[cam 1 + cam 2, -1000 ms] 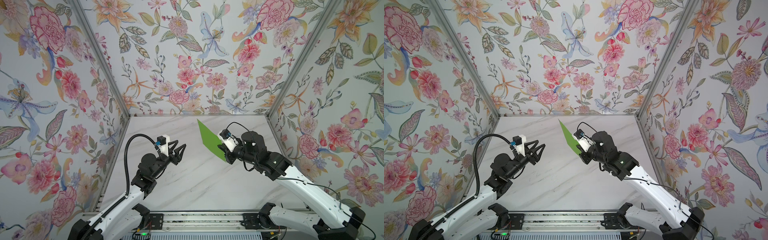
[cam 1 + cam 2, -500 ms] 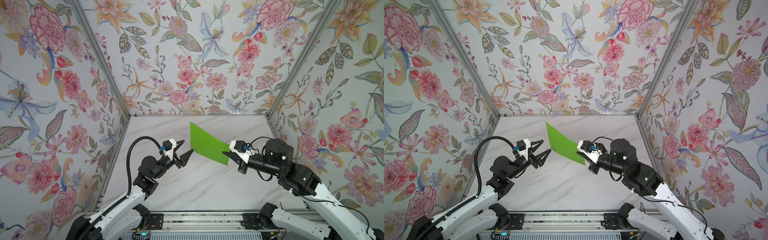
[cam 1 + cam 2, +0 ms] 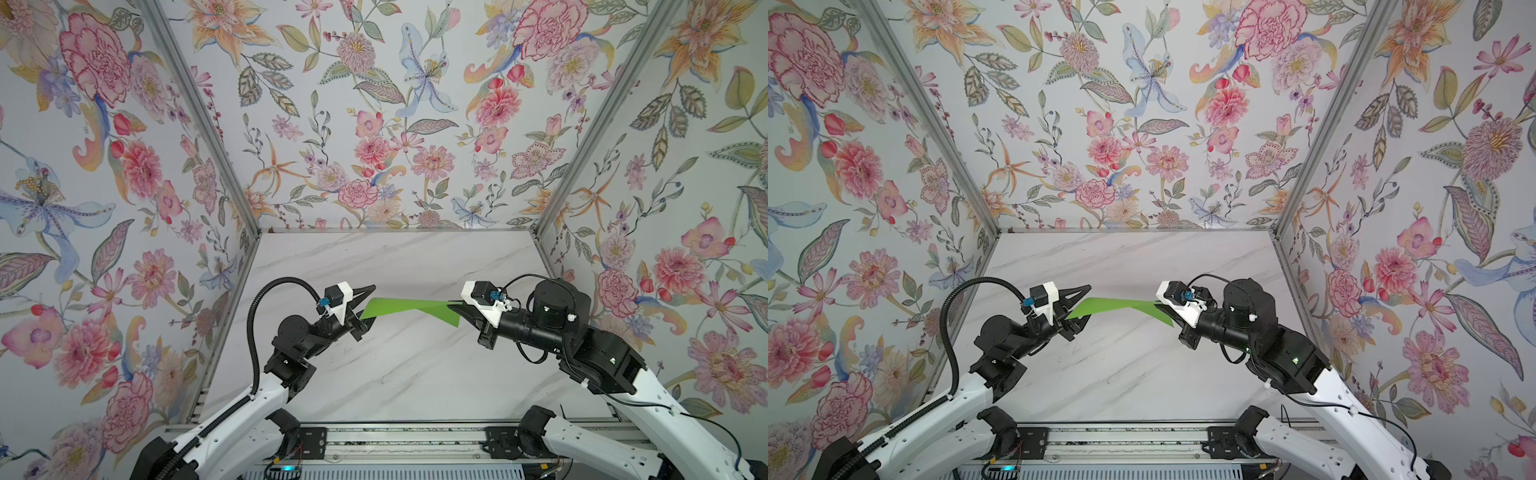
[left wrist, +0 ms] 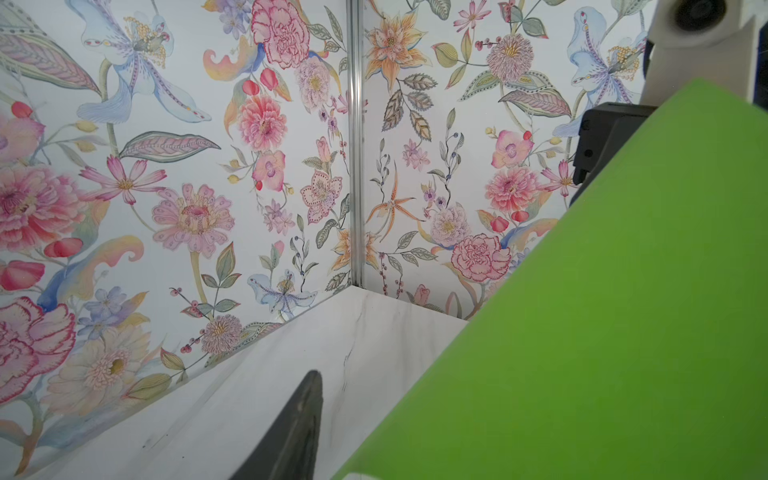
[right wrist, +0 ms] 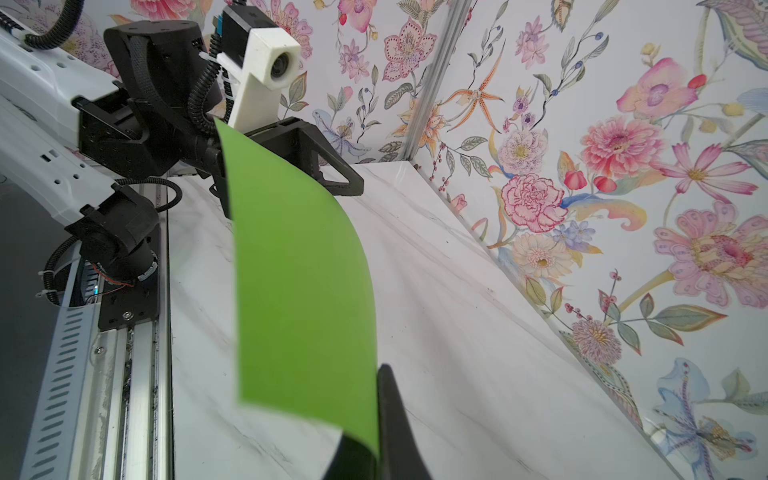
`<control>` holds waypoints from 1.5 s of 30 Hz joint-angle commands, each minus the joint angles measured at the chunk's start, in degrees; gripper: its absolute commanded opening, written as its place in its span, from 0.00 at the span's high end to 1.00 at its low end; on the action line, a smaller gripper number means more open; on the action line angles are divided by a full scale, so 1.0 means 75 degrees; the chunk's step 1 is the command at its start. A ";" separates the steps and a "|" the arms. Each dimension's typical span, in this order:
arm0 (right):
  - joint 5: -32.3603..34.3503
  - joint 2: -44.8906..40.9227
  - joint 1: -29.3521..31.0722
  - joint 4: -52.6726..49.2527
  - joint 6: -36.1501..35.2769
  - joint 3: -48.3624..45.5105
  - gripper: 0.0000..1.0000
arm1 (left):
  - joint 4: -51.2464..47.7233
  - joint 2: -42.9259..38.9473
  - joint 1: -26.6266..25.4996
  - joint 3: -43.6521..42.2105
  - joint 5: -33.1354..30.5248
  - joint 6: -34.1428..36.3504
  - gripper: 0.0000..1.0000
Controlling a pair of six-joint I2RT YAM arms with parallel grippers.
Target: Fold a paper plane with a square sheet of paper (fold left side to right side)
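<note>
Above the marble table (image 3: 395, 374), the square sheet of paper (image 3: 409, 307) hangs bowed between the arms; the right gripper (image 3: 460, 311) is clamped tight on one edge; the left gripper (image 3: 369, 308) stands partly open, its jaws either side of the opposite edge; one finger (image 4: 301, 415) is clear of the sheet.

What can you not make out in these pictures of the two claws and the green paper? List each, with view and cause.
- Both top views: any crease in the paper; it is seen nearly edge-on.
- Left wrist view: the paper hides one finger of the left claw; only the other finger shows.
- Right wrist view: the paper covers one finger of the right claw; the bottom edge cuts off its base.
</note>
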 commanded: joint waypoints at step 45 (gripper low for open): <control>0.2446 0.0718 -0.0514 0.0945 0.4058 -0.1132 0.30 | -0.4077 0.2453 -0.0069 0.1600 0.2211 -0.2042 1.00</control>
